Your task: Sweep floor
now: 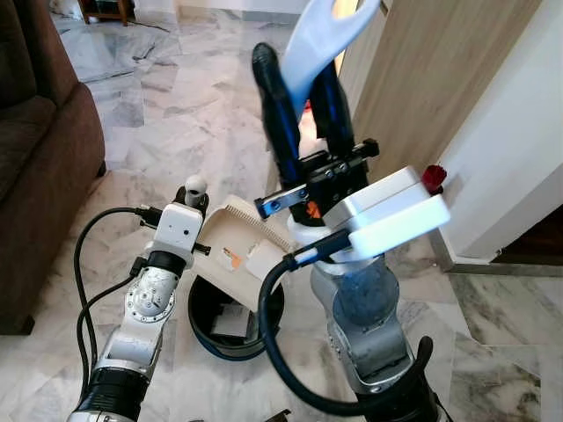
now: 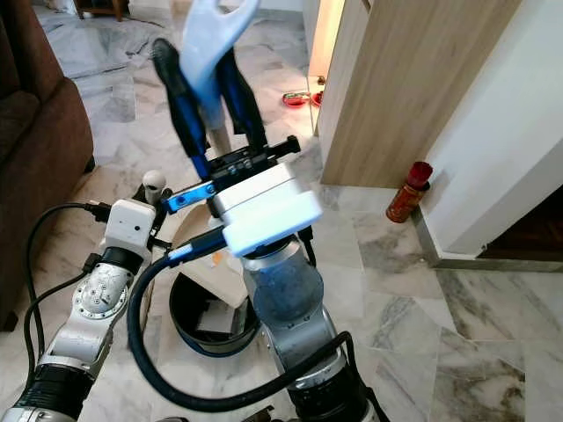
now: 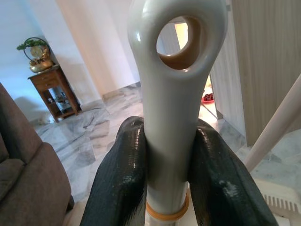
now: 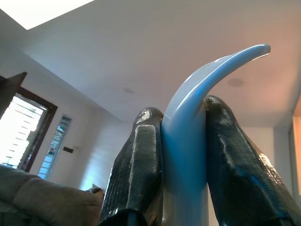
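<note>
My right gripper [image 1: 299, 88] is raised in the middle of the view, shut on the pale blue-white top of the broom handle [image 1: 321, 35]; the right wrist view shows both fingers [image 4: 141, 160] pressed on that curved handle [image 4: 188, 141]. My left gripper [image 3: 169, 125] is shut on the grey-white dustpan handle [image 3: 174, 84], which has a hole at its end. The cream dustpan [image 1: 233, 237] is tilted over a black bin [image 1: 207, 325] on the floor. White paper scraps [image 1: 260, 260] lie in the pan.
A brown sofa [image 1: 35, 149] stands at the left. A wooden cabinet side [image 1: 440, 79] and a white wall close the right, with a red can [image 2: 406, 192] at their foot. Red bowls [image 2: 295, 98] sit further back on the marble floor [image 1: 176, 97].
</note>
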You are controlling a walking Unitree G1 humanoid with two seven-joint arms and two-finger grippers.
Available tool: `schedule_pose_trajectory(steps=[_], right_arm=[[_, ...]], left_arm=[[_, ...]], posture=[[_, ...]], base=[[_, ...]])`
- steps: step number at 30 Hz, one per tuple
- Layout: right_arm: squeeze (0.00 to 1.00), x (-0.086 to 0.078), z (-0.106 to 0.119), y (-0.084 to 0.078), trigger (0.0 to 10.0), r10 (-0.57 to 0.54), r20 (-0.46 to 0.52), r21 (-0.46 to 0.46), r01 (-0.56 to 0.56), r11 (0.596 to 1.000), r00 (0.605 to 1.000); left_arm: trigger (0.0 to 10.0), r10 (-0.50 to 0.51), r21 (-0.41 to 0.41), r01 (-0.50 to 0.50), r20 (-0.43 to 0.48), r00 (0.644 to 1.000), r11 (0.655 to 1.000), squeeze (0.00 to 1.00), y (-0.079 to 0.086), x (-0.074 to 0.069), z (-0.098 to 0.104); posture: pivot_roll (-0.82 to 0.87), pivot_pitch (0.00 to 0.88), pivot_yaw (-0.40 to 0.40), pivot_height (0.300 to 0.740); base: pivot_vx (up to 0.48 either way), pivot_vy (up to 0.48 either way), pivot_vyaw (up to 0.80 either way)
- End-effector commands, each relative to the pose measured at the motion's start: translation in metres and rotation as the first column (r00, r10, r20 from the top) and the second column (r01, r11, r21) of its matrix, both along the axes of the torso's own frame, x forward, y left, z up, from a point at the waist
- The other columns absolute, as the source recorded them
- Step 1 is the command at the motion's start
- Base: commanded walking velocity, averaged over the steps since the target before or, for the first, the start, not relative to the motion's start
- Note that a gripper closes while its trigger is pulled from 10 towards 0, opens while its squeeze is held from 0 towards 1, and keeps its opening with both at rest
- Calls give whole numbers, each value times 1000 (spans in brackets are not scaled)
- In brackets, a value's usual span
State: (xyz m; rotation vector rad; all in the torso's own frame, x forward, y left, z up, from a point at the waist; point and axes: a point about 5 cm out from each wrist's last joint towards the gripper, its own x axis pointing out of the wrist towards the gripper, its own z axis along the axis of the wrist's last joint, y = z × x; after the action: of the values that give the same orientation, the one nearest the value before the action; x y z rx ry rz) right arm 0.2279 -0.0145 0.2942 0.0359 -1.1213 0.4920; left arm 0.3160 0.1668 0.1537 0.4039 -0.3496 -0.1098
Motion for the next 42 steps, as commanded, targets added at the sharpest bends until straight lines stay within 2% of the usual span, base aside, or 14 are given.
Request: schedule_pose_trajectory(steps=[1, 5, 14, 33, 37, 42], right_arm=[[0, -17, 14, -2, 10000, 24, 107, 45, -29, 999, 994], [0, -18, 14, -1, 10000, 22, 111, 42, -27, 999, 994], [0, -28, 14, 3, 10000, -16, 206, -7, 18, 1000, 978], [0, -28, 14, 1, 10000, -49, 207, 13, 47, 999, 977], [0, -23, 12, 0, 10000, -54, 172, 14, 53, 999, 984], [0, -6, 9, -9, 10000, -118, 120, 10, 118, 993, 986]], left_arm=[[10000, -23, 30, 21, 57, 998, 999, 0, -3, -2, 10], [10000, -23, 33, 21, 57, 998, 999, 0, -3, -2, 10], [10000, -32, 46, 29, 59, 998, 999, 0, -4, -3, 9], [10000, -40, 55, 36, 63, 997, 998, 0, -6, -3, 10], [10000, -42, 56, 39, 63, 997, 998, 0, -6, -3, 9], [10000, -43, 57, 39, 63, 997, 998, 0, -7, -3, 9]], posture=[[231, 152, -98, 740], [232, 153, -98, 740], [233, 154, -97, 740], [232, 153, -99, 740], [232, 153, -99, 740], [234, 151, -100, 740]], base=[[0, 0, 0], [0, 0, 0], [0, 0, 0], [0, 0, 0], [0, 0, 0], [0, 0, 0]])
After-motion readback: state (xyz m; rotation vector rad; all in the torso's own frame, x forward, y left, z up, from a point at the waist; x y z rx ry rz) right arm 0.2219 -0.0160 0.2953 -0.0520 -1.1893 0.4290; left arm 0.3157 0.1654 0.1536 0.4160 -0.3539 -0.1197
